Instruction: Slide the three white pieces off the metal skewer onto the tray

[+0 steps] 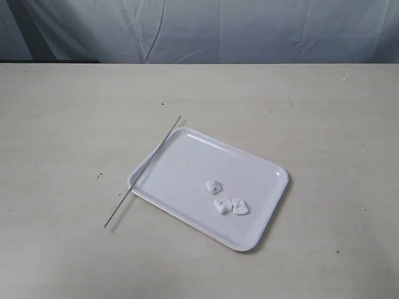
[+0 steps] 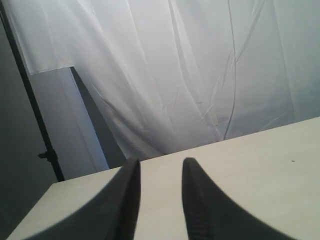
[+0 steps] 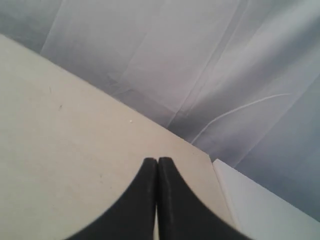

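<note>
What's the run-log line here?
three small white pieces on glossy white rectangular tray | thin grey metal skewer bare, across tray's left rim | left fingers open, empty | right fingers shut, empty

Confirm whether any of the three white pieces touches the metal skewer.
Apart. The exterior view shows the three white pieces on the tray, with bare tray floor between them and the metal skewer at its left rim.
</note>
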